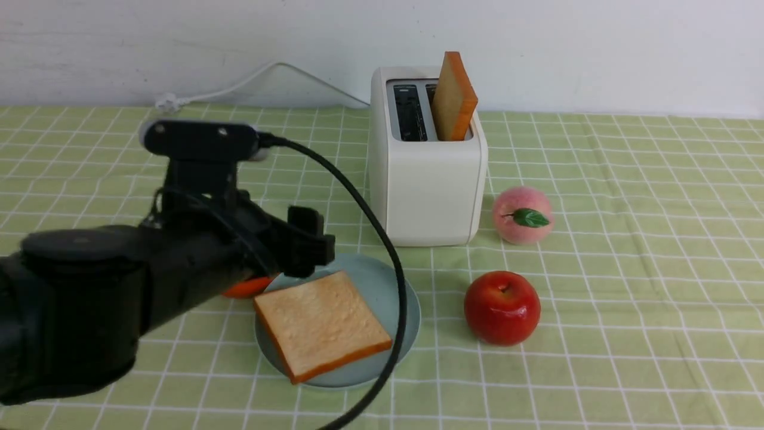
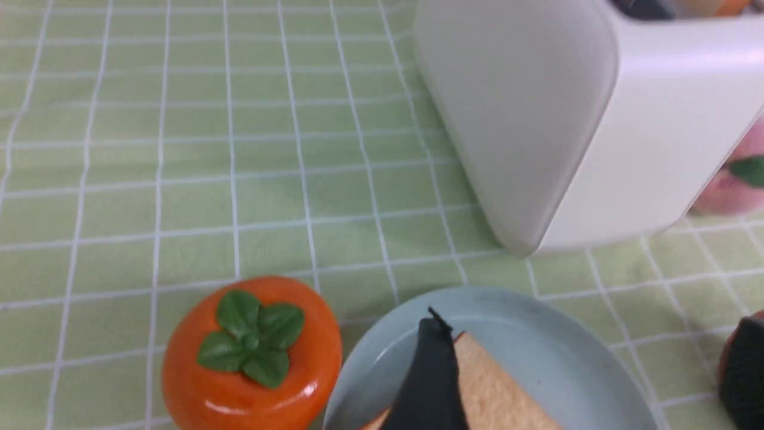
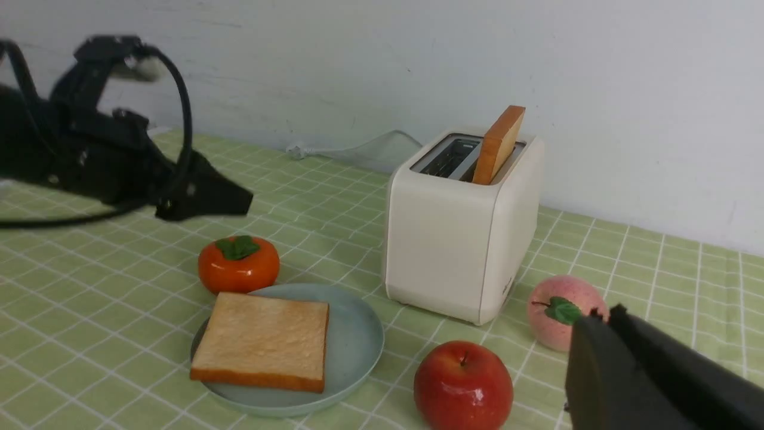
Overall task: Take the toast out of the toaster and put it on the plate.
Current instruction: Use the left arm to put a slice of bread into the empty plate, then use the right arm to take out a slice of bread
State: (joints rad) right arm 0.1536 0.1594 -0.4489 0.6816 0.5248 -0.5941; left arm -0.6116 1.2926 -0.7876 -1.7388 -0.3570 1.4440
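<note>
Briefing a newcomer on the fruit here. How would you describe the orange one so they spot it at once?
Find the cream-white toaster on the green checked cloth; the pale blue plate lies in front of it. The persimmon sits by the plate's rim on the robot's left. It is squat, glossy orange with a green leaf cap, unlike the red apple and pink peach.

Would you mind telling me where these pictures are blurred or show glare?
Front view: sharp except for the blurred left arm, evenly lit, a small highlight on the red apple. Left wrist view: the toaster is close and soft; glare on the persimmon. Right wrist view: the left arm looks blurred.
</note>
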